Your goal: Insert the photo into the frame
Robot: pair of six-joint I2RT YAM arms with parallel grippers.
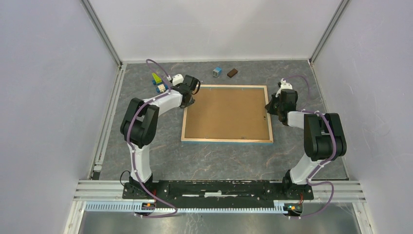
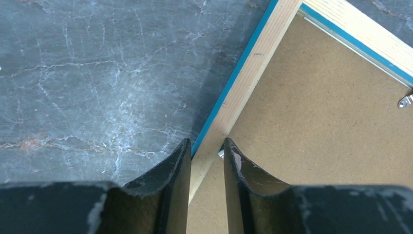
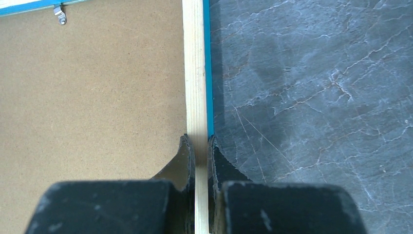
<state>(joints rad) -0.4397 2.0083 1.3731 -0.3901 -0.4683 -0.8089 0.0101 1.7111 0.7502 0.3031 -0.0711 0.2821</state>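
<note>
The frame (image 1: 226,140) lies face down in the middle of the table, its light wood back up and a blue edge showing. A plain brown backing board (image 1: 227,113) fills it. The photo is not in view. My left gripper (image 1: 187,101) is at the frame's left rail near the far corner. In the left wrist view the gripper (image 2: 207,146) is open, its fingers astride the rail (image 2: 253,63), which runs slantwise under them. My right gripper (image 1: 269,108) is at the right rail. In the right wrist view the gripper (image 3: 200,141) is shut on the rail (image 3: 195,63).
A small blue block (image 1: 217,71) and a brown block (image 1: 232,73) lie beyond the frame's far edge. Yellow-green and blue toys (image 1: 158,83) lie behind the left gripper. A metal clip (image 3: 59,14) sits on the backing's far edge. Walls enclose the table on three sides.
</note>
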